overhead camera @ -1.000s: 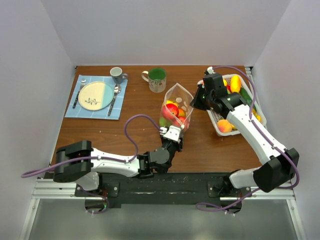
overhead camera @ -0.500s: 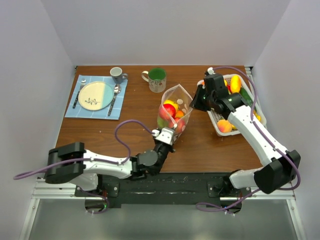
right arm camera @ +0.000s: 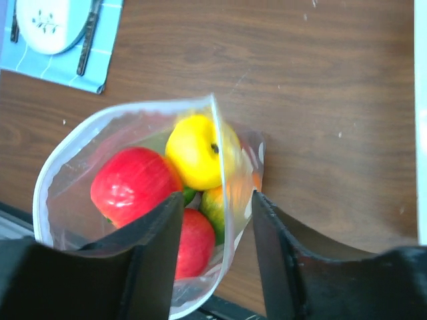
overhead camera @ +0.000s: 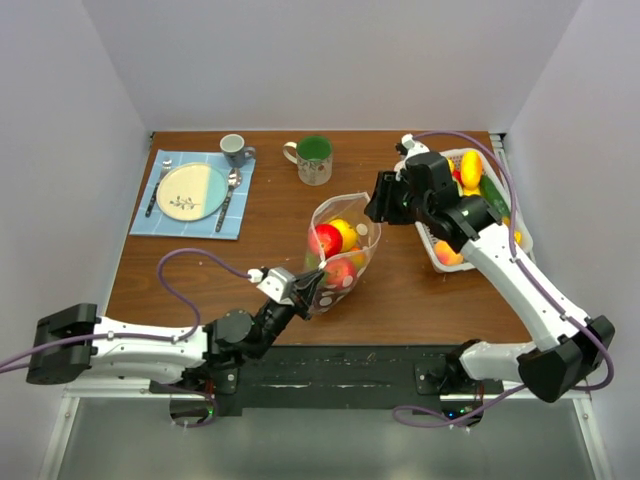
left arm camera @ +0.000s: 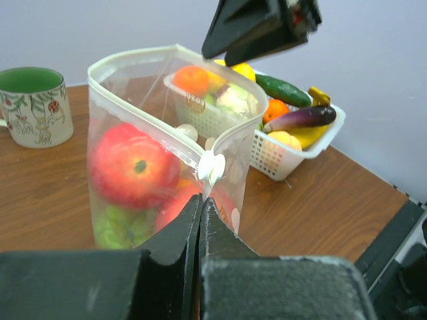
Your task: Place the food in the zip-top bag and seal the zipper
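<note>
The zip-top bag [overhead camera: 340, 255] stands open mid-table, holding food: a red apple [right arm camera: 130, 183], a yellow fruit [right arm camera: 200, 150] and another red piece [left arm camera: 130, 163]. My left gripper [left arm camera: 200, 203] is shut on the bag's near corner, just under the white slider [left arm camera: 212, 167] on the zipper [left arm camera: 133, 57]. In the top view the left gripper [overhead camera: 315, 283] sits at the bag's near end. My right gripper [right arm camera: 215, 207] is open; the bag's far rim [right arm camera: 220, 133] runs between its fingers untouched. The right gripper [overhead camera: 375, 205] hovers over the bag's far end.
A white slatted basket [left arm camera: 280, 160] with more toy food [overhead camera: 470, 165] stands at the right edge. At the back are a green-lined mug [overhead camera: 314, 160] and a grey cup [overhead camera: 236, 150]. A plate [overhead camera: 192, 191] with cutlery lies on a blue mat [overhead camera: 160, 225] at back left.
The left gripper closed on the bag's near corner and drew it toward the front left. The right gripper opened.
</note>
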